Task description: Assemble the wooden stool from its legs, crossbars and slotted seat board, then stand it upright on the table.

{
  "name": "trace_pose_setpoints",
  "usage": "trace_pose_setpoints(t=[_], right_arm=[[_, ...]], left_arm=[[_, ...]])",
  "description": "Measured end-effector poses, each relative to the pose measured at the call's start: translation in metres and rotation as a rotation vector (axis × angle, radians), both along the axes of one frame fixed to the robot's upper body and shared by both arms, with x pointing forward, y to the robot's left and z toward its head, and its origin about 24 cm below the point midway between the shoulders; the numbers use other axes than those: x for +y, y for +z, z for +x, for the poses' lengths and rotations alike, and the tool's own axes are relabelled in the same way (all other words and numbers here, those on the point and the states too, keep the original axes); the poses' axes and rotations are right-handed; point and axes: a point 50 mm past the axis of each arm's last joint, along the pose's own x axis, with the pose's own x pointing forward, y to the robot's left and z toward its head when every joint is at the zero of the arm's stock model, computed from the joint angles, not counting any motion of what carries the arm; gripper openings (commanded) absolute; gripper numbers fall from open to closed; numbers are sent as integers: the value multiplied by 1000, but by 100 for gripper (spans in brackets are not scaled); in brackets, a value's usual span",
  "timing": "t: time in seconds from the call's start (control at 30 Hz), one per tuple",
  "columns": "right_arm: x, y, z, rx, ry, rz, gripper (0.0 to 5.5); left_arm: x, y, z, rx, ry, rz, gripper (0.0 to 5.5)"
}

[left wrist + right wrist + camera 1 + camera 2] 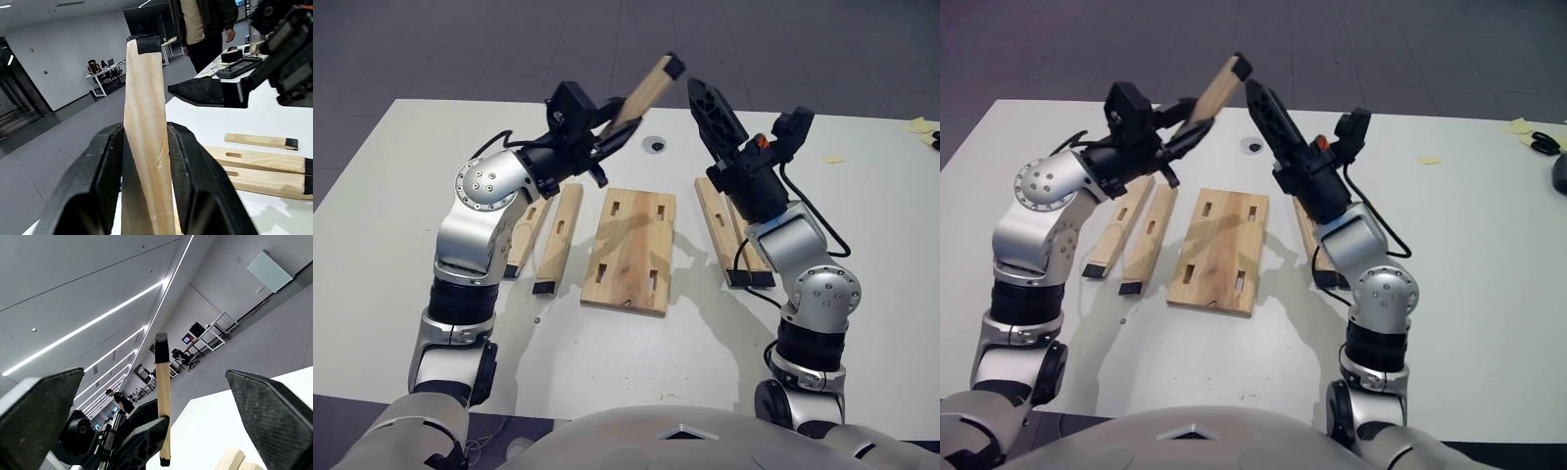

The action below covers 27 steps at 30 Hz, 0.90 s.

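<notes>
My left gripper [607, 139] is shut on a wooden leg [644, 90] with a black end cap, held in the air over the far side of the table and tilted up to the right. The leg [144, 98] sits between its black fingers [105, 161]. My right gripper [710, 110] is raised and open just right of the leg's capped tip, apart from it; the leg [163, 396] is not between its spread fingertips. The slotted seat board [631, 250] lies flat mid-table. Two wooden pieces [558, 235] lie left of it, and more pieces [720, 227] right of it.
The white table [401, 225] has a round cable hole [655, 145] behind the board. Yellow scraps [920, 125] and a dark object [1557, 171] lie at the far right edge. The table's front strip is bare.
</notes>
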Motion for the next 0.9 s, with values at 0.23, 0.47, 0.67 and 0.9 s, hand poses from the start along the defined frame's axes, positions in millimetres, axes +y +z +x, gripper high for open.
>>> trace_pose_setpoints(t=[0.23,0.47,0.67,0.9], right_arm=[[2,-1,2,11,-30,-38,422],[8,4,2,18,6,38,308],[9,-5,4,75,-5,51,221],[5,-5,6,76,-34,53,109]], left_arm=[[-5,-10,-7,45,-30,15,129],[-8,-11,-8,52,-39,13,129],[-16,-15,-10,58,-60,33,129],[-16,-14,-10,42,-63,31,129]])
